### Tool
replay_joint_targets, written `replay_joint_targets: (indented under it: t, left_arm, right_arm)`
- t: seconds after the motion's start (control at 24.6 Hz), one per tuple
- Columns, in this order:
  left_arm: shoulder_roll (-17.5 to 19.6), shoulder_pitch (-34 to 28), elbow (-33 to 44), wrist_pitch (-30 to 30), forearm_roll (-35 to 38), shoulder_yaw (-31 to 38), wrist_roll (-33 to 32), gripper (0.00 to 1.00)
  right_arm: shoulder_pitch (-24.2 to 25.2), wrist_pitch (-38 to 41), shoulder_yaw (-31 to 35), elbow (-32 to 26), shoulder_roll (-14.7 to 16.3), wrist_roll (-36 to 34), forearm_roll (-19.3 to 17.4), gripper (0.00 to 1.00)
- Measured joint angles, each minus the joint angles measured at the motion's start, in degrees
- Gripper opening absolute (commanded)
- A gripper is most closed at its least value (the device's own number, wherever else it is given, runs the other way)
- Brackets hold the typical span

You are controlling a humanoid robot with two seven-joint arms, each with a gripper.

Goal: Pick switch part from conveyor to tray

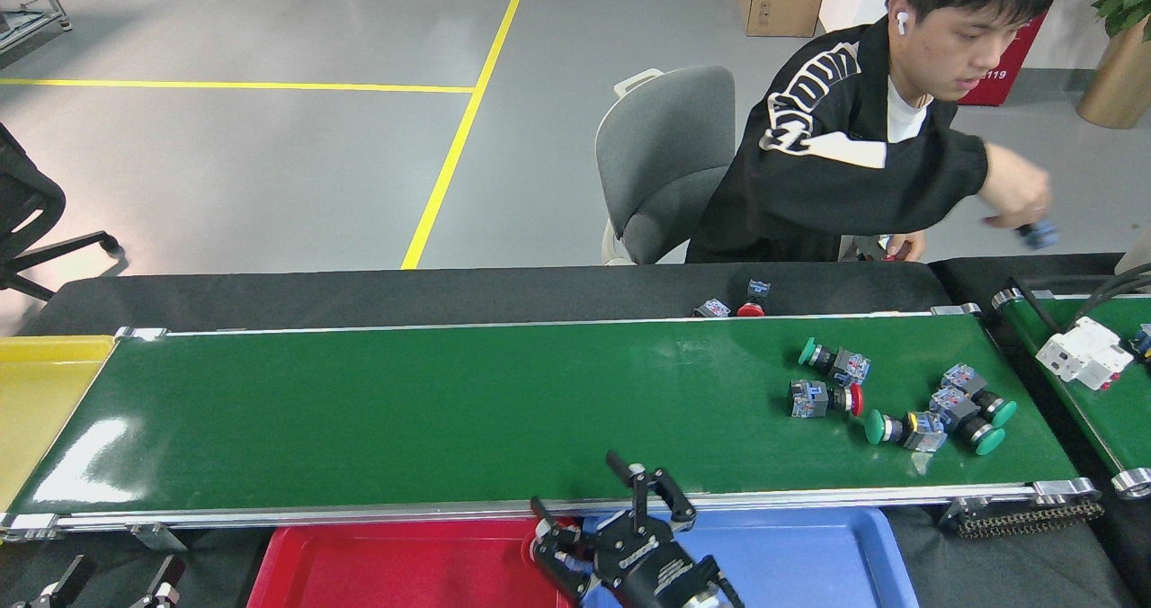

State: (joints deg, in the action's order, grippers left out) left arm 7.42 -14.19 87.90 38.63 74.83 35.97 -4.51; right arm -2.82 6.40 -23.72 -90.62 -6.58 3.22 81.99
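While right gripper [589, 523] hangs spread and empty, nearest switch part [825, 398] lies up-right of it, long axis crosswise; left arm farther.

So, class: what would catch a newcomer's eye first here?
The long green conveyor fills the middle, with a cluster of switch parts at its right end. A person sits behind it, reaching right. Red and blue trays sit at the near edge.

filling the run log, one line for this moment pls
right gripper: open over red tray | left gripper: unclear | five switches on conveyor
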Motion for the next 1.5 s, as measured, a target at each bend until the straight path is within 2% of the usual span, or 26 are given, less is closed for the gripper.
replay_joint_targets:
  t: [0.12,0.37,0.45,0.65,0.73,0.81,0.93,1.06,1.22,1.38,1.5]
  left_arm:
    - [0.0,0.0,0.0,0.0,0.0,0.2,0.0,1.00]
    - [0.0,0.0,0.0,0.0,0.0,0.4,0.0,1.00]
    - [0.0,0.0,0.0,0.2,0.0,0.5,0.0,1.00]
    - [0.0,0.0,0.0,0.1,0.0,0.5,0.0,1.00]
    - [0.0,0.0,0.0,0.0,0.0,0.5,0.0,1.00]
    - [0.0,0.0,0.0,0.0,0.0,0.4,0.0,1.00]
    - [0.0,0.0,0.0,0.0,0.0,0.2,0.0,1.00]
    - [0.0,0.0,0.0,0.0,0.0,0.0,-0.1,1.00]
    - [-0.3,0.0,0.0,-0.1,0.0,0.0,-0.1,1.00]
    - [-0.4,0.0,0.1,-0.1,0.0,-0.1,-0.1,1.00]
    - [-0.4,0.0,0.1,-0.1,0.0,-0.3,-0.1,1.00]
  right_arm:
    - [0.0,-1.4,1.4,-0.6,-0.2,0.1,-0.1,0.96]
    - [-0.7,-13.0,14.1,-0.8,-0.2,0.2,-0.2,0.97]
    - [1.5,-14.4,16.7,-1.7,1.2,0.2,-0.5,0.97]
    - [12.5,-14.2,18.1,-9.2,10.0,-0.6,-5.8,0.97]
    - [14.6,-13.7,18.1,-9.6,10.5,-2.1,-6.3,0.97]
    - [14.7,-13.4,18.0,-9.8,10.5,-2.8,-6.4,0.97]
    - [13.2,-13.2,17.9,-8.9,10.0,-3.0,-6.4,0.97]
    - [7.3,-14.8,16.1,-5.6,7.4,-2.3,-6.0,0.97]
    - [0.3,-18.0,9.2,0.8,3.6,-0.4,-2.9,0.97]
    - [-1.2,-22.7,3.0,4.3,2.8,0.2,-2.3,0.97]
    - [-2.1,-24.9,1.6,7.7,2.2,0.3,-2.2,0.97]
